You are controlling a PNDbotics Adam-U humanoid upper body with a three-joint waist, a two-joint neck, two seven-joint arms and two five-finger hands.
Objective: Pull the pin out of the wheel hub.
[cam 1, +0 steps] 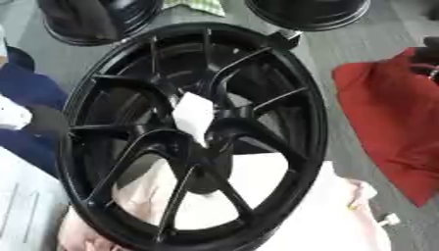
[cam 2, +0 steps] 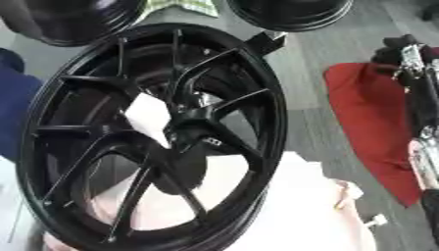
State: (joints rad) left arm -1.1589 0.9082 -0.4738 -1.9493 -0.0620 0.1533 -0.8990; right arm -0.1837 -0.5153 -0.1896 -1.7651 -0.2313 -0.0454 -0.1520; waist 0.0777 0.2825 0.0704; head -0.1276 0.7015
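Right eye view shows the robot's right arm [cam 2: 420,122] along the right edge, its hand's fingers not discernible, well apart from the black wheel hub [cam 2: 154,137] standing at centre. A white piece [cam 2: 150,117] lies over the hub's middle; the pin itself cannot be made out. A red cloth [cam 1: 394,122] lies to the right.

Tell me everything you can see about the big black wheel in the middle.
The wheel is a glossy black alloy rim with thin paired spokes running from a central hub to a deep outer barrel. It fills most of the view, tilted, its lower edge resting on pale pink cloth that shows through the lower spoke gaps. A white, paper-like piece lies against the spokes beside the hub. A small dark block sits at its upper rim. No hand touches it.
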